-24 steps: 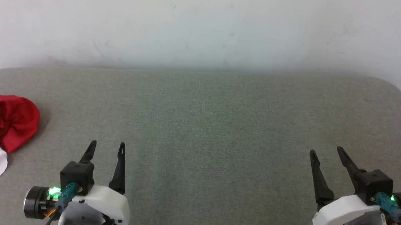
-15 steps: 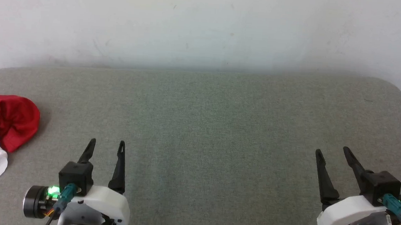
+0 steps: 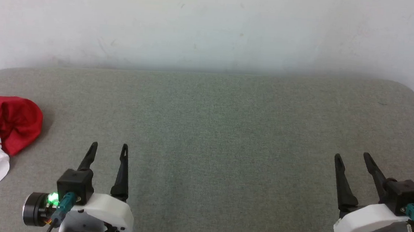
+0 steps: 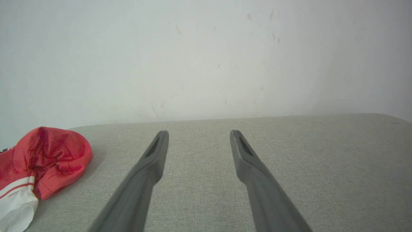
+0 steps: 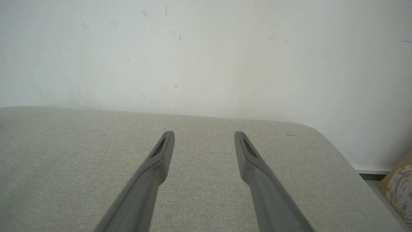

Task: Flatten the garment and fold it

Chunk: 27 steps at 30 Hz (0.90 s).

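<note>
The garment (image 3: 4, 123) lies bunched in a heap at the left edge of the padded surface (image 3: 206, 130), about halfway between its far edge and its near one. A rounded red hump faces the middle of the surface. Below it, a white sleeve with a red-striped cuff trails toward the near side. The left wrist view shows the same heap (image 4: 51, 158), with the red cloth creased and puffed up and the white part flatter against the fabric. The picture's border cuts the heap off, so how much of it reaches past the left edge cannot be told.

The left gripper (image 3: 109, 145) hovers over the near left part of the surface, near the garment but not touching it. Its two dark fingers are spread wide, point toward the far edge and hold nothing. From its own wrist (image 4: 199, 132), only bare grey-green fabric shows between them.

The right gripper (image 3: 351, 155) hangs over the near right part, close to the right edge and well apart from the garment. Its fingers are just as widely parted and empty (image 5: 204, 132). They are aimed at the far edge.

A scuffed white wall (image 3: 213, 29) rises behind the far edge. Past the right edge, a tan object with pale blotches (image 5: 397, 187) sits low beside the wall.
</note>
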Tool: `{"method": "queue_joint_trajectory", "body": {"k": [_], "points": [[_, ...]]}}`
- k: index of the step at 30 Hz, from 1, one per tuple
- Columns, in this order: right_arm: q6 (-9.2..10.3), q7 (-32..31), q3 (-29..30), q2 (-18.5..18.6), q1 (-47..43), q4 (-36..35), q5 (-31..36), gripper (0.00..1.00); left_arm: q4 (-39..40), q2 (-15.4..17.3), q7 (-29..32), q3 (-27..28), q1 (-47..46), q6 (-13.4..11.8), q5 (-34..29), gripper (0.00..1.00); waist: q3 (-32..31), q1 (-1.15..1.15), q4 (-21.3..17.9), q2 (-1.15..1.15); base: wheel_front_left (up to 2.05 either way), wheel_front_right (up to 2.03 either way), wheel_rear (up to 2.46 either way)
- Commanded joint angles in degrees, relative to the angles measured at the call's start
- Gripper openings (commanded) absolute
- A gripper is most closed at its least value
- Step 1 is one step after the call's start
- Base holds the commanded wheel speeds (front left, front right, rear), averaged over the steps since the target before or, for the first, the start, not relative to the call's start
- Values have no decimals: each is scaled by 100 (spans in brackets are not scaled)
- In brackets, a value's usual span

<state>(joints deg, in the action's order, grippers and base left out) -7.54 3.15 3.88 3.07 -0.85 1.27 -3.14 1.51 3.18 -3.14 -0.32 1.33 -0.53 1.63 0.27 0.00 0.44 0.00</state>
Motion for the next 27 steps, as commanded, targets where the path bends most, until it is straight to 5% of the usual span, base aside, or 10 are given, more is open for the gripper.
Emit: {"method": "queue_joint_trajectory", "body": {"k": [1, 27], "points": [[2, 53, 46, -5, -60, 29, -51, 100, 48, -7, -53, 6, 88, -10, 36, 100, 3, 0, 10, 0, 0, 0, 0], [3, 364, 229, -9, -98, 201, -195, 100, 193, -14, -365, 3, 213, -71, 195, 100, 18, 0, 630, 0, 0, 0, 0]]}}
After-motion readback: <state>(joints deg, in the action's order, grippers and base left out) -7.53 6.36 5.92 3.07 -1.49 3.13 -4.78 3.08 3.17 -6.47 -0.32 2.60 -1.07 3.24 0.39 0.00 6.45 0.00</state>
